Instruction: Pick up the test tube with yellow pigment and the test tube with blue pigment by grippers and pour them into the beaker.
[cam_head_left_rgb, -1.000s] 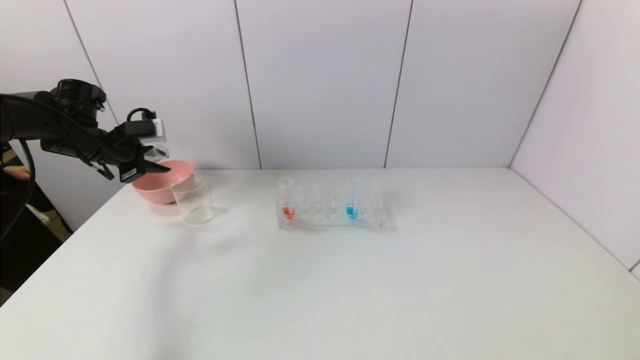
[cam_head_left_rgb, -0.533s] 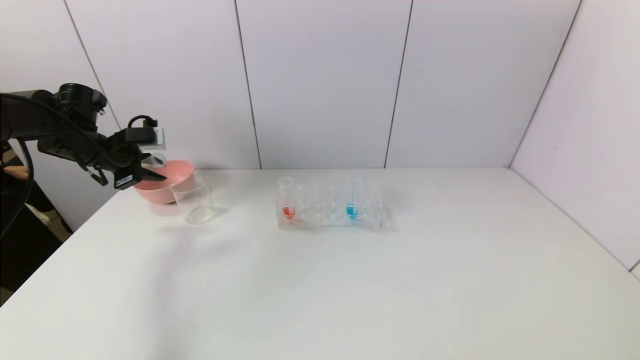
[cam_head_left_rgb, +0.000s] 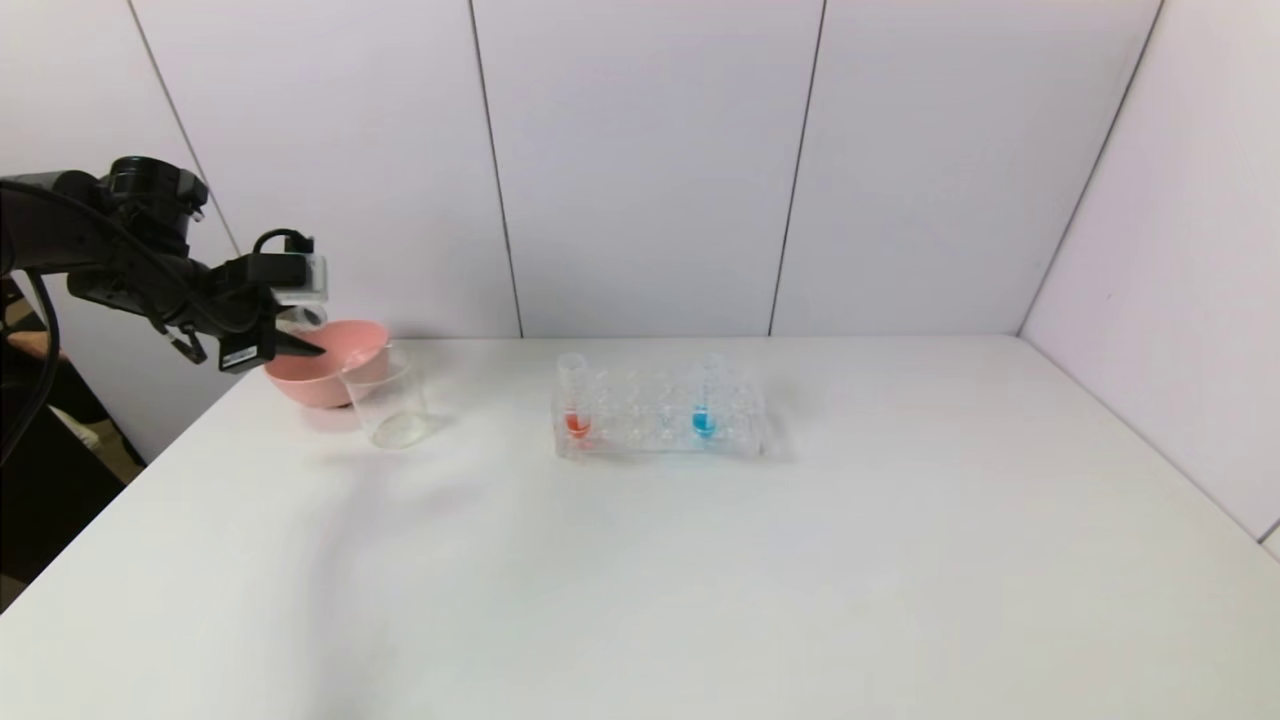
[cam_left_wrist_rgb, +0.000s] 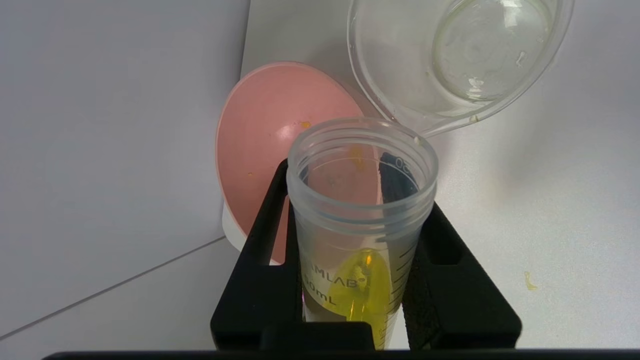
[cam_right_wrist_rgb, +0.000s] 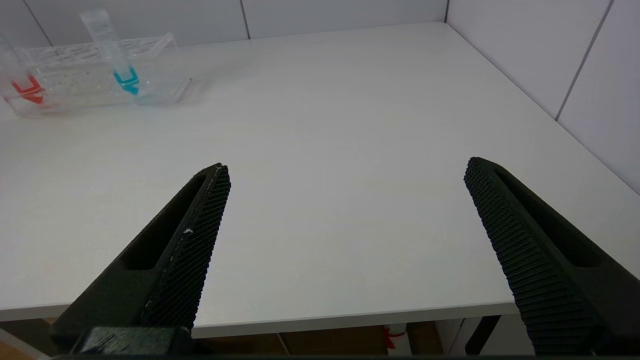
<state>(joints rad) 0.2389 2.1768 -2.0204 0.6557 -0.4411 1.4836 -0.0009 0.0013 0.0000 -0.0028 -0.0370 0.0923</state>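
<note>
Left wrist view: left gripper (cam_left_wrist_rgb: 357, 260) is seen clamped on the test tube with yellow pigment (cam_left_wrist_rgb: 360, 220), jaws narrow on either side of the tube wall, mouth pointed away from the wrist. Yellow liquid is pooled low in the tube near the fingers, so little or nothing has been poured yet, judging by the nearly clear beaker (cam_left_wrist_rgb: 450, 55). Over the last second the gripper (cam_head_left_rgb: 290, 345) has been shifted slightly at about the same height, away from the beaker rim (cam_head_left_rgb: 385, 400); the tube mouth now sits over the pink bowl (cam_left_wrist_rgb: 270, 140) rather than over the beaker just beyond it. Likely meaning: the pour is not lined up, and a shift toward the beaker is needed before tilting. A yellow spot is noted on the table (cam_left_wrist_rgb: 529, 281) beside the gripper, plus specks in the bowl. Farther out, the test tube with blue pigment (cam_head_left_rgb: 705, 400) stands in the clear rack (cam_head_left_rgb: 660, 415), a red-tipped tube (cam_head_left_rgb: 575, 400) at its other end. Right gripper (cam_right_wrist_rgb: 345, 240) is parked wide open, empty, above the near table edge.
</note>
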